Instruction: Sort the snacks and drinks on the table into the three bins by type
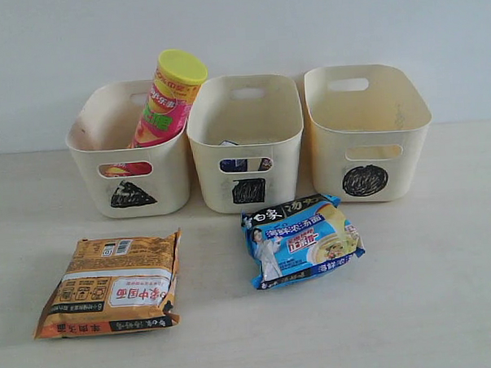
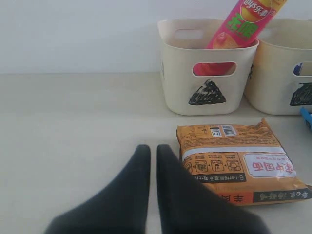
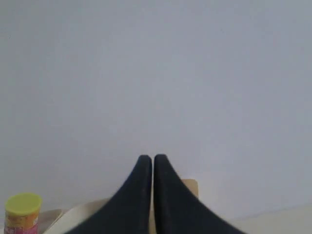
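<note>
Three cream bins stand in a row at the back of the desk (image 1: 429, 290). The square bin (image 1: 285, 162), marked with a black scribbled square, is the middle one. The triangle bin (image 1: 170, 175) touches it on the exterior view's left side. The circle bin (image 1: 407, 156) is just beside it on the other side.

The pink chip can (image 1: 167, 102) with the yellow lid leans inside the triangle bin, its top tilted toward the square bin and rising above the rim. Something red and yellow shows through the triangle bin's handle slot, but I cannot tell what it is. Through the square bin's own slot a blue and white item (image 1: 236, 164) shows, too hidden to name. No contents can be made out in the circle bin from here.

The blue noodle packet (image 1: 303, 240) lies flat on the desk just in front of the square bin, shifted slightly toward the circle bin's side. The orange-brown noodle packet (image 1: 111, 283) lies flat further forward of the square bin, on the triangle bin's side.

The left tool (image 2: 153, 148) has its dark fingers pressed together with only a thin slit between them, pinching nothing. It sits on the far side of the orange-brown packet from the square bin. The right tool (image 3: 152, 158) is likewise pressed together and empty, aimed at the wall above a cream bin rim (image 3: 190, 187). I cannot tell which bin that is.
</note>
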{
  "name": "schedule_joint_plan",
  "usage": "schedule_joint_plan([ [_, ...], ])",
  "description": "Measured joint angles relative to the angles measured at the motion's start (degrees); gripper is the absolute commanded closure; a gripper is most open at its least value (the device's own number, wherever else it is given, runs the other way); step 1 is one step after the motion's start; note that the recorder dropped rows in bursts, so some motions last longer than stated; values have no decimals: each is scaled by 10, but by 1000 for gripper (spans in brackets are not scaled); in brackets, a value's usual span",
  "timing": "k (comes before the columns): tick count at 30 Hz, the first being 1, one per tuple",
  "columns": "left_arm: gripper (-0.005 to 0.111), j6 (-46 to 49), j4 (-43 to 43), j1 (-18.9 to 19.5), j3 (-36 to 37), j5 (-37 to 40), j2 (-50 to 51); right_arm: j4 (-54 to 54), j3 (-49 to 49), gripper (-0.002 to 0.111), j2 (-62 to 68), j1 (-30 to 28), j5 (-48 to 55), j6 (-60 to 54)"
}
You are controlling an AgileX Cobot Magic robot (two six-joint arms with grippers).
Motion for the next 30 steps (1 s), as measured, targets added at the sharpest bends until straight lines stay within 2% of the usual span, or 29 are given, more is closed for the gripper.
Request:
schedule_joint_plan([
  [8, 102, 0, 0, 0, 0, 0, 0, 0, -179, 109, 213, 0, 123, -60],
  [20, 102, 0, 0, 0, 0, 0, 0, 7, -358, 108, 509, 0, 346, -183],
  [30, 102, 0, 0, 0, 0, 0, 0, 107, -479, 108, 694, 0, 481, -321],
])
